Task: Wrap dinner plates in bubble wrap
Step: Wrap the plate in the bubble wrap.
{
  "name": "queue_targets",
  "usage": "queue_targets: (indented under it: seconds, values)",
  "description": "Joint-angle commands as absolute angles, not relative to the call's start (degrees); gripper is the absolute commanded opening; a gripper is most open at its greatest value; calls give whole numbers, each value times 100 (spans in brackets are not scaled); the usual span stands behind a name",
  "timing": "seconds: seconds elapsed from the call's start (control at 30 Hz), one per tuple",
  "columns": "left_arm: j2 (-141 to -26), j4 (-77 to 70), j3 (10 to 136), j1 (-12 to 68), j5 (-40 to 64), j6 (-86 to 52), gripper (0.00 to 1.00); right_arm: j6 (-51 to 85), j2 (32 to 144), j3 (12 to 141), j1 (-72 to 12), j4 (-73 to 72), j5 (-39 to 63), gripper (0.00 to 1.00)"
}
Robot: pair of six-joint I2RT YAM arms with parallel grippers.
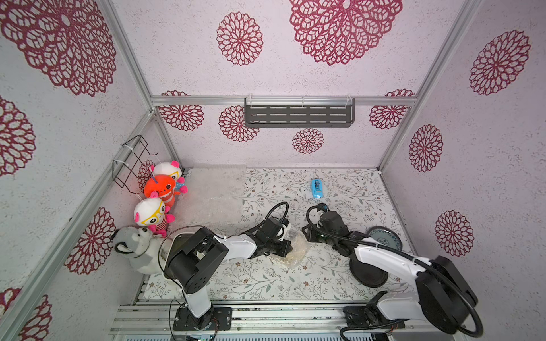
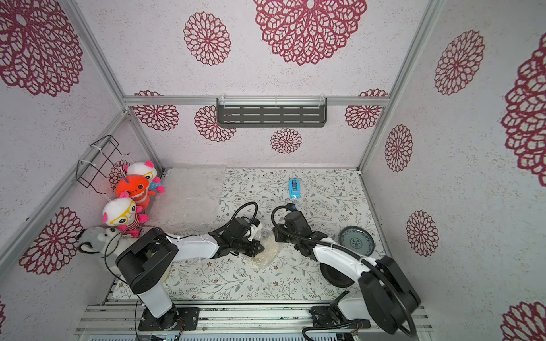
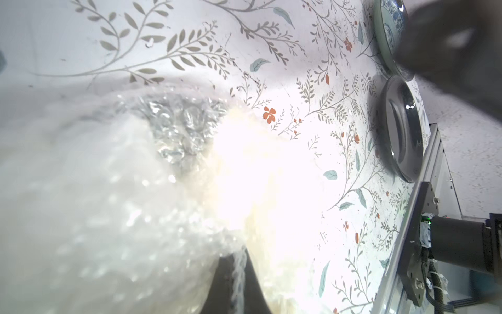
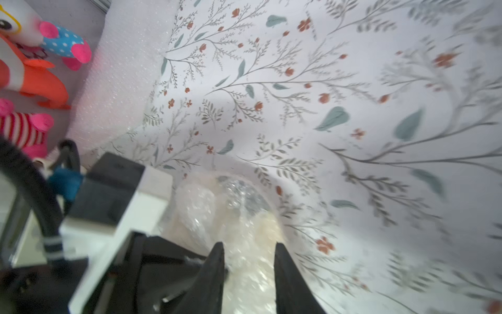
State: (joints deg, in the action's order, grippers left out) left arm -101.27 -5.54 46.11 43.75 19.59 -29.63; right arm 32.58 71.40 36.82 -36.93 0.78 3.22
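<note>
Bubble wrap (image 1: 299, 243) encloses cream plate (image 1: 288, 259), left tool (image 3: 237, 271) pinching it.

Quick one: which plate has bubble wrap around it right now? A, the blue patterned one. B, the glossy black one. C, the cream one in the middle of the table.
C: the cream plate in the middle is bundled in crinkled bubble wrap, while the black plate and the blue patterned plate lie bare near the right arm.
</note>
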Motion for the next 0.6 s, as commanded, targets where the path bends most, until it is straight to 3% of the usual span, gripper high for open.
queue_targets:
  seconds: [0.0,0.13,0.33,0.57]
  values:
    - [-10323,-306,4616,4308,2003,-2908,6,2392,6767,3074,-3734,1145,886,23]
    - [-10307,-13,4873,4289,1982,-2657,3,2540,6820,2767,-4027,530,1520,16]
    - [-10315,236,5156,4306,2153,-1814,0,3245,8062,3375,-4512,-334,747,8]
    - [-9945,-939,4510,4244,2416,-725,0,4101,8815,3965,-4826,-713,371,7]
